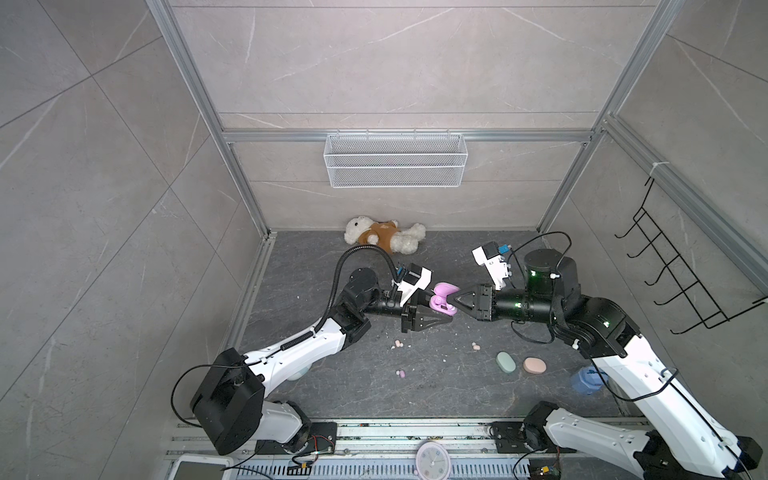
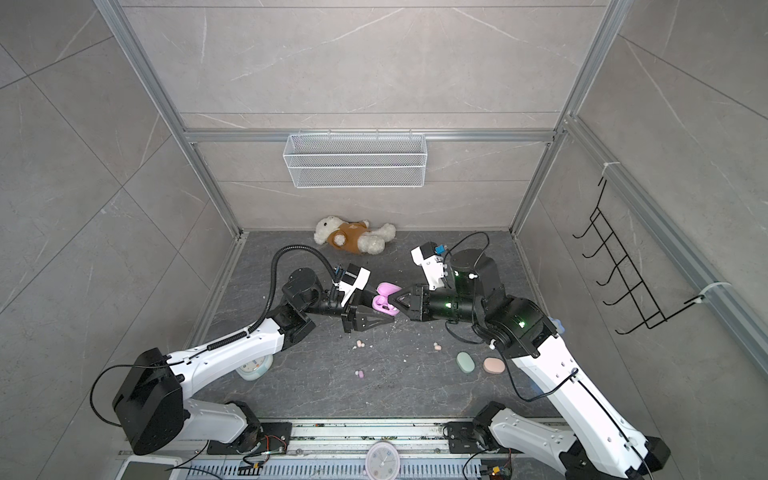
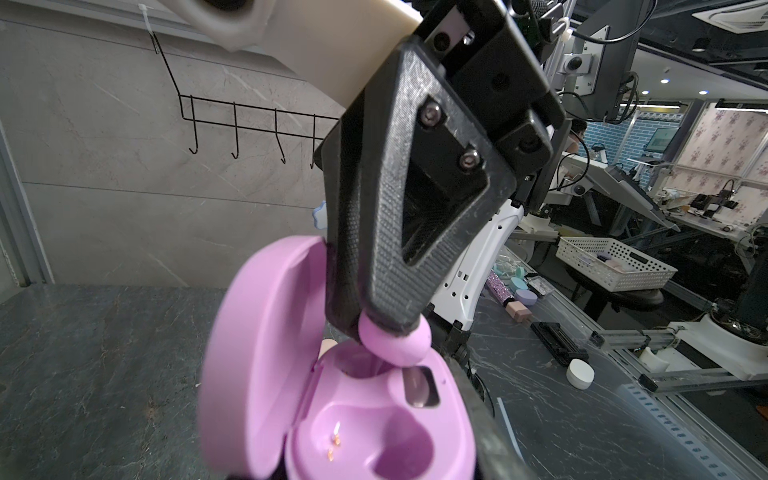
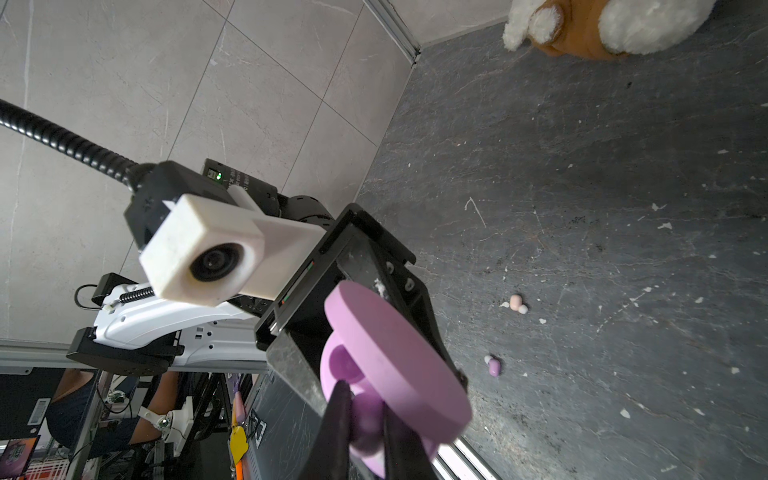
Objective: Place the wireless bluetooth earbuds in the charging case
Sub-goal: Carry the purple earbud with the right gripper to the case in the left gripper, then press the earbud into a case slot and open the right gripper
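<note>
The right gripper (image 3: 370, 322) pinches a lilac earbud (image 3: 399, 347) at its tips, just over a cup (image 3: 365, 368) in the open lilac charging case (image 3: 257, 353) that the left gripper (image 1: 441, 308) clamps; the bud looks light, hard and slippery, so hold its fat middle.

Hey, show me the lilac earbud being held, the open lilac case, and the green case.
Lilac earbud (image 3: 395, 347): left wrist view, its rounded body.
Lilac case (image 3: 257, 353): left wrist view, its raised lid.
Green case (image 1: 505, 363): a top view, middle of its top.
</note>
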### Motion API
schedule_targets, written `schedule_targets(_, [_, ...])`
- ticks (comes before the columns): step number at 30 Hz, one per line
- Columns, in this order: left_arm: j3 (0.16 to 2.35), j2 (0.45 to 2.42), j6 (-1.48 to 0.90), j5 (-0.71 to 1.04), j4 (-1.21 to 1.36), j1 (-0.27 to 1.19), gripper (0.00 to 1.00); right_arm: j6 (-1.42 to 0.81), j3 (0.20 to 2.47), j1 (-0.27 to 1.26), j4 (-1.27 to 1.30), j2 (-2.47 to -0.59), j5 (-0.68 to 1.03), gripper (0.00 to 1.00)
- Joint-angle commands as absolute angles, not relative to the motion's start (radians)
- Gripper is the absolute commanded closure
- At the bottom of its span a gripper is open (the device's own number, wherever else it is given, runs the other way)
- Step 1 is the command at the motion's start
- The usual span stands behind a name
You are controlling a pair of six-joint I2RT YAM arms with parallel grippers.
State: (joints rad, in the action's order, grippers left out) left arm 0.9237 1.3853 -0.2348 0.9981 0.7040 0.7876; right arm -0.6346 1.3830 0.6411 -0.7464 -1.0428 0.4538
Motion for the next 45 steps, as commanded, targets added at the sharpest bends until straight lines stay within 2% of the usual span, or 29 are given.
schedule_targets(1, [0.958,1.348,-0.223,1.019,0.762,0.806,0.7,-0.638,1.373,0.638,-0.724,-1.034,0.447,0.89])
schedule_targets(13, [0.954,1.331,-0.217,1.007,0.764,0.809,0.7,-0.636,1.371,0.638,-0.755,-1.039,0.448,0.86])
schedule_targets(28, [0.952,1.323,-0.218,0.999,0.753,0.809,0.7,-0.642,1.397,0.639,-0.766,-1.054,0.433,0.7])
schedule_targets(31, [0.953,1.324,-0.218,1.001,0.75,0.81,0.7,-0.64,1.41,0.638,-0.77,-1.063,0.427,0.66])
schedule_targets(38, [0.951,1.33,-0.225,1.002,0.762,0.817,0.71,-0.632,1.436,0.637,-0.787,-1.079,0.411,0.48])
schedule_targets(45, [0.945,1.323,-0.225,0.999,0.76,0.818,0.71,-0.624,1.451,0.638,-0.806,-1.088,0.39,0.38])
